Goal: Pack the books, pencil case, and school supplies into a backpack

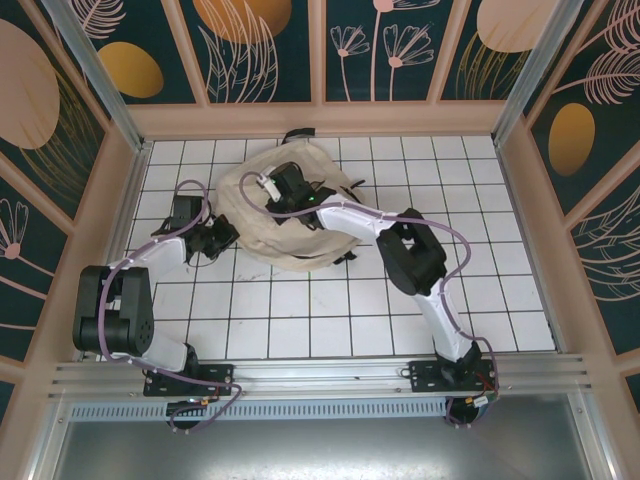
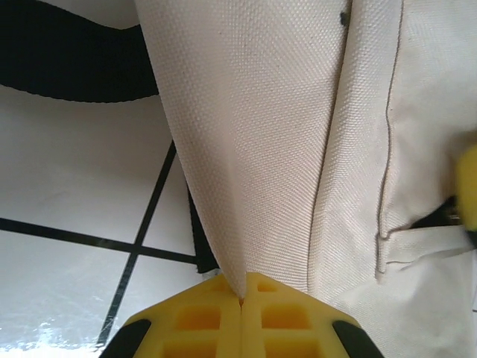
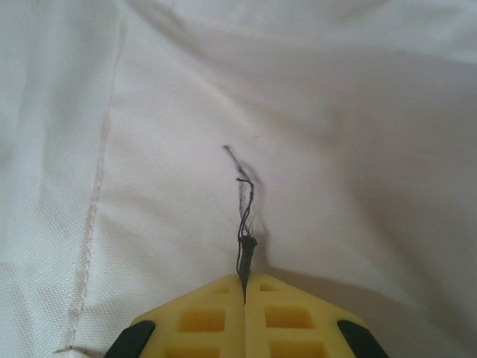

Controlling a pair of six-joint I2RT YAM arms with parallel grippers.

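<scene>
The cream-beige backpack (image 1: 262, 235) lies slumped on the white tiled table at the middle back. My left gripper (image 1: 228, 238) is at its left edge, shut on a pinched fold of the backpack fabric (image 2: 276, 149), which rises from between the yellow fingertips (image 2: 216, 317). My right gripper (image 1: 272, 186) reaches over the top of the bag. It is shut on a thin dark cord (image 3: 244, 250) that stands up against the pale fabric (image 3: 335, 149). The books, pencil case and red case are out of view.
A black strap (image 2: 67, 67) lies on the tiles beside the bag's left edge, and another strap end (image 1: 298, 134) pokes out at the back. Wooden walls (image 1: 110, 200) enclose the table on three sides. Open tiles (image 1: 330, 320) stretch in front of the bag.
</scene>
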